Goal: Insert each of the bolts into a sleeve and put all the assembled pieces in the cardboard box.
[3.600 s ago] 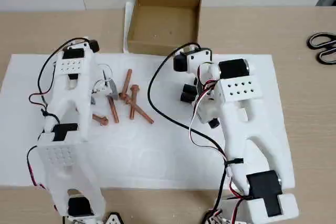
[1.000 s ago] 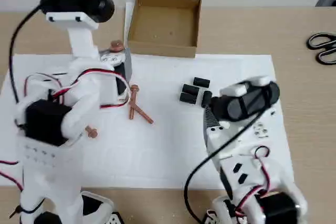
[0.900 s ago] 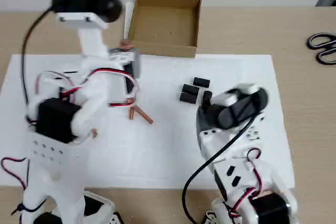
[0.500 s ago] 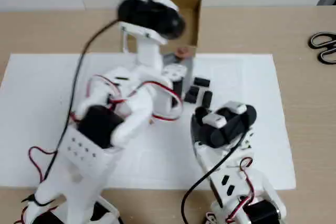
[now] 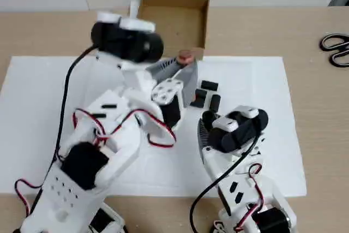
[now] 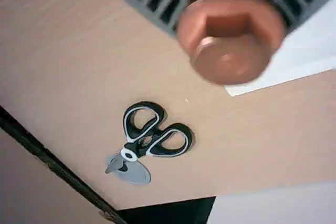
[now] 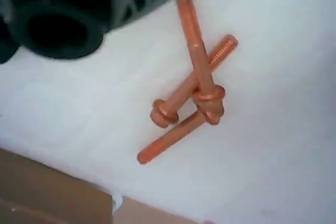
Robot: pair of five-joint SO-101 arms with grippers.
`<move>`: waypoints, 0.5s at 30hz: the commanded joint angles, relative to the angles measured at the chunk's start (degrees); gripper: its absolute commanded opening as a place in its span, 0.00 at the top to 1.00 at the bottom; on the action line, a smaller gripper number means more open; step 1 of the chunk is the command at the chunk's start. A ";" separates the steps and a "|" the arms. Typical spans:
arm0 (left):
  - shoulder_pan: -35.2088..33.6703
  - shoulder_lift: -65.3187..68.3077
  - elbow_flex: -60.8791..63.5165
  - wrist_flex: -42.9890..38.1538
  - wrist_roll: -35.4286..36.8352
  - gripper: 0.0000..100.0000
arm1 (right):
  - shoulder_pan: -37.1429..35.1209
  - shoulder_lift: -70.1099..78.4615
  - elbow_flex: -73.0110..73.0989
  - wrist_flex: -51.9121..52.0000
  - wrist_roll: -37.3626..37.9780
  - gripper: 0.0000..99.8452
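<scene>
Both arms [image 5: 103,151] are made of white plastic, fitted with black motors [image 5: 130,45] and strung with red and black cables [image 5: 64,99].

- Copper hex-head bolt [image 6: 231,38], head up, clamped in left gripper [image 5: 185,64] just before the open cardboard box [image 5: 169,25].
- Three bolts [image 7: 191,93] crossed in a pile.
- Black sleeves [image 5: 206,94] clustered nearby.
- One sleeve [image 7: 55,32] in right gripper [image 7: 89,14].

Bolt [image 5: 186,56] picked up, carried over nr sleeves [image 5: 209,85].
</scene>
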 commanded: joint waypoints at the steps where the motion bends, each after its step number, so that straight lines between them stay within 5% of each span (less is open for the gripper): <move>1: 0.09 -2.64 7.34 -8.44 -0.62 0.99 | -0.40 -0.48 -0.18 -1.36 -2.81 1.00; 5: 0.88 -3.96 13.85 -15.12 -0.53 0.99 | -0.48 -0.48 -0.09 -1.36 -2.73 1.00; 15: 3.52 -3.87 14.73 -15.38 -0.53 0.99 | -3.30 0.04 0.70 -1.80 -2.46 1.00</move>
